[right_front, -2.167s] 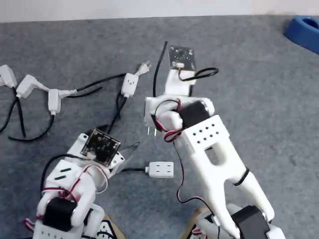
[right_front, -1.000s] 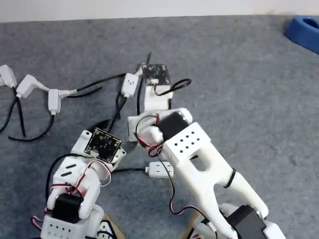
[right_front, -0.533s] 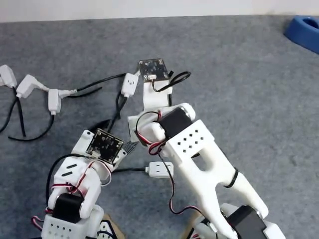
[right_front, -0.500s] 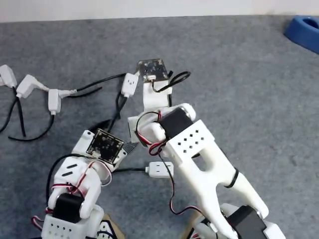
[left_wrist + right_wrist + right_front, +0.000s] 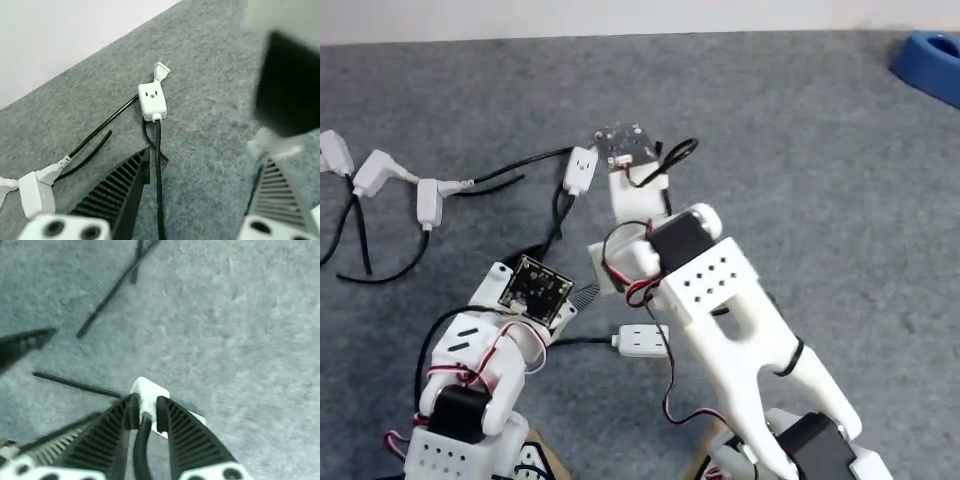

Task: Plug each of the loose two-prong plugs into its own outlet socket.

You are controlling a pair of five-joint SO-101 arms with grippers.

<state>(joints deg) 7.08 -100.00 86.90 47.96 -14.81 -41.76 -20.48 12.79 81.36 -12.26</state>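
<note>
Right arm: white plug [image 5: 148, 389] was clamped between the two dark ribbed fingers of the right gripper [image 5: 145, 407]. Jaws were pressed on the plug body from both sides. Its black cord [image 5: 141, 442] ran back between the fingers toward the wrist. The plug hung well above the grey carpeted table [image 5: 840, 200]; the prongs could not be made out.

Left arm: left gripper [image 5: 205, 156] was over the carpet with fingers spread wide and nothing between them. Its own camera looked straight along a second black cord to a single outlet socket [image 5: 151, 99], lying flat with the slotted face up. A loose plug [image 5: 161, 71] lay just beside the far end of that socket; contact could not be told.

High view: a three-way socket block [image 5: 642, 342] lay on the carpet between the two arm bases, its cord leading toward the left arm. Another socket block [image 5: 428, 203] lay well to the left. Two more white plugs [image 5: 370, 172] [image 5: 332, 150] lay beyond it near the table edge, on tangled black cords.

A blue object [image 5: 930, 55] sat at the far right corner.
</note>
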